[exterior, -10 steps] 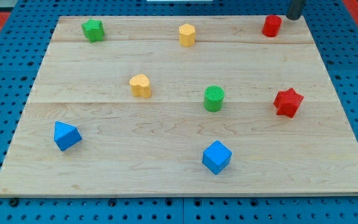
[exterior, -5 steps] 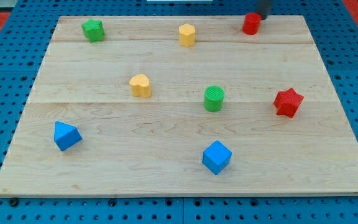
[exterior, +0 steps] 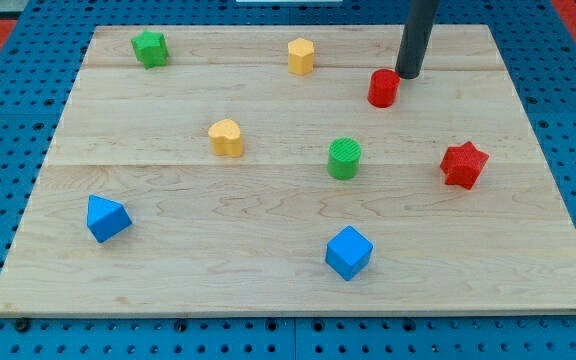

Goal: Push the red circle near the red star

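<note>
1. Taking the small red star-shaped block (exterior: 464, 164) as the landmark, the nearest thing to the view's bottom is the blue cube-shaped block (exterior: 348, 252), which lies below the star and well to its left, close to the lower edge of the pale wooden board (exterior: 268, 290).
2. The blue wedge-like block (exterior: 106, 218) sits far to the left of the star and somewhat lower, near the board's left edge.
3. The green round cylinder block (exterior: 344, 158) stands level with the star, to its left, with bare wood between the two.
4. The yellow rounded, heart-like block (exterior: 226, 137) is further left of the star and slightly higher.
5. The red circle, a short red cylinder block (exterior: 383, 88), lies above the star and to its left, apart from it, about as far off as the green cylinder.
6. The straight dark rod comes down from the view's top; my tip (exterior: 409, 76) rests just beside the red circle's upper right, touching it or nearly so, and stands above and left of the star. The arm carries no pincer, so there is no open or closed state to tell.
7. The yellow faceted block (exterior: 301, 56) sits higher than the star and far to its left.
8. The green star-like block (exterior: 149, 48) is farthest from the star, near the board's top left corner.
</note>
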`<state>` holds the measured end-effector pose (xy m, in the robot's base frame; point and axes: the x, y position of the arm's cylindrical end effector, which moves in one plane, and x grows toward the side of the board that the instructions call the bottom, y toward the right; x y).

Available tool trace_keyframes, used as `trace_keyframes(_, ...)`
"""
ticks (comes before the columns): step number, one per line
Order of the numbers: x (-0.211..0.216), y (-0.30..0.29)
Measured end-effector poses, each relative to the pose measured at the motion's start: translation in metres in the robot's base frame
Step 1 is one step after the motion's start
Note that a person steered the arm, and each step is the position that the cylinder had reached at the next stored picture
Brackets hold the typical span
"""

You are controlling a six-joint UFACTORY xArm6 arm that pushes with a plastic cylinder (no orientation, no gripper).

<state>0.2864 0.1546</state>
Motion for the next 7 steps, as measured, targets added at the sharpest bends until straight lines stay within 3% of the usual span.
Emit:
trace_keyframes(2,-0.018,-0.013)
trace_keyframes(3,0.007,-0.045)
trace_keyframes(5,0.071,-0.045)
trace_keyframes(6,0.068,-0.072)
trace_keyframes(7,0.100,0.009)
